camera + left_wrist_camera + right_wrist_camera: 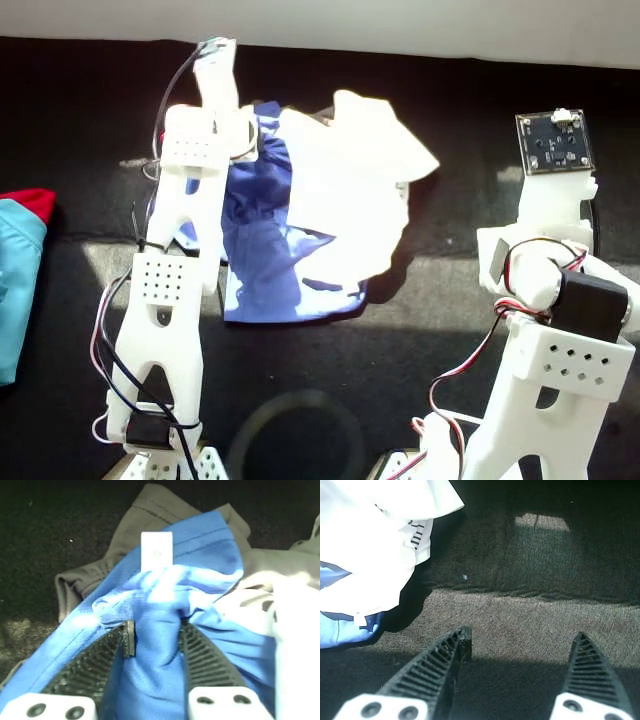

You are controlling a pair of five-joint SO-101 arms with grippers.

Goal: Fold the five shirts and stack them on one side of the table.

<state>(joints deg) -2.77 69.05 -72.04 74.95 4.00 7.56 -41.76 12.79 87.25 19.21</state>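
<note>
A blue shirt lies crumpled at the table's middle, with a white shirt heaped over its right half. My left gripper is closing on a bunched fold of the blue shirt near its collar, just below a white label. A grey shirt lies under the blue one. My right gripper stands open over bare cloth, to the right of the white shirt, with nothing between its fingers.
A teal shirt with a red one behind it lies at the table's left edge. A black cloth covers the table. The right arm's base stands at the front right.
</note>
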